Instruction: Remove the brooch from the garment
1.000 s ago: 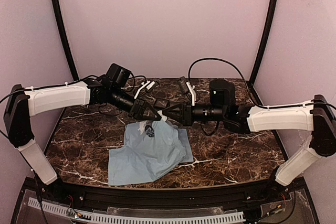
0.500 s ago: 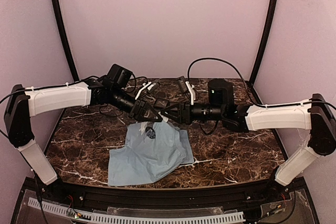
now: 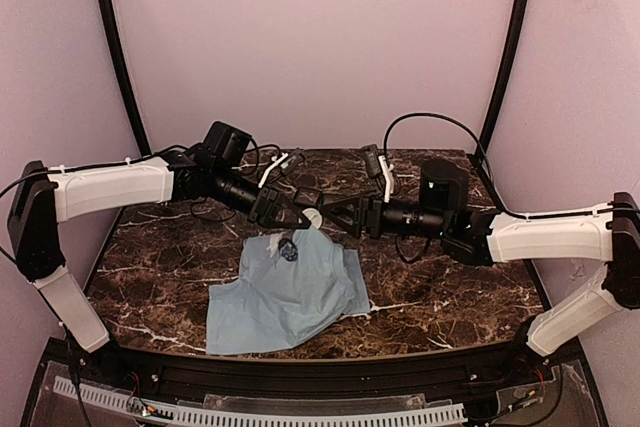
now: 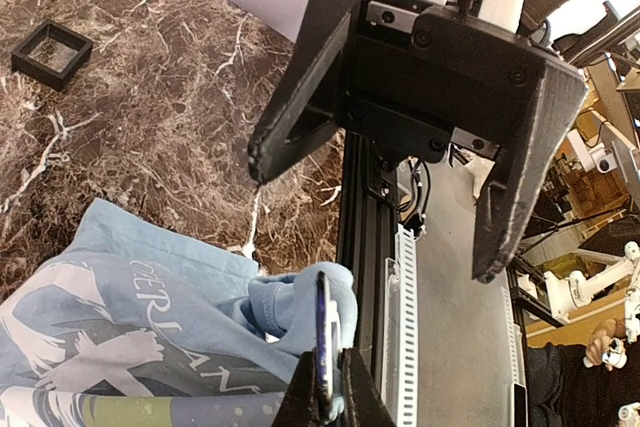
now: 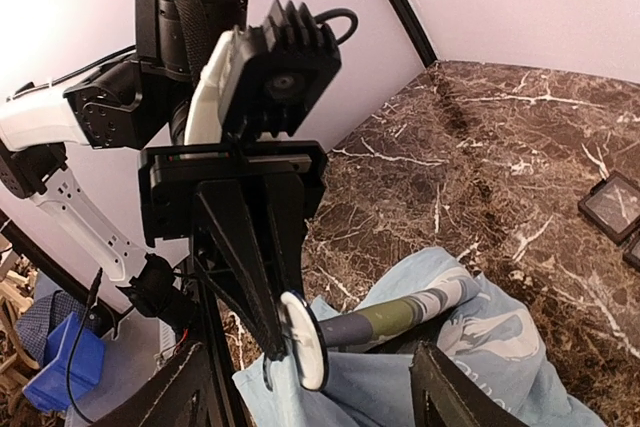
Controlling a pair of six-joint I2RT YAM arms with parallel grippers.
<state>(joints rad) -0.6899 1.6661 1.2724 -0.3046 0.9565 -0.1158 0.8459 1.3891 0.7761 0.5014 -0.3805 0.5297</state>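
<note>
Brooch (image 4: 322,332) is held with shirt (image 4: 120,347) fabric by clenched left end effector (image 4: 326,375); its white face is seen from right wrist and top external views; right end effector (image 4: 375,213) is released.

You'll find the shirt (image 3: 285,292) on the counter (image 3: 450,287), left of centre and nearer the near edge; its far end rises off the surface. Directly above that end, at mid-counter, sits the left pincer (image 3: 302,219), with the brooch (image 4: 322,332) and a fold of shirt between its fingers. The right pincer (image 4: 378,209) faces it from the right, just apart. Two trays lie on the counter, well apart from the shirt.
</note>
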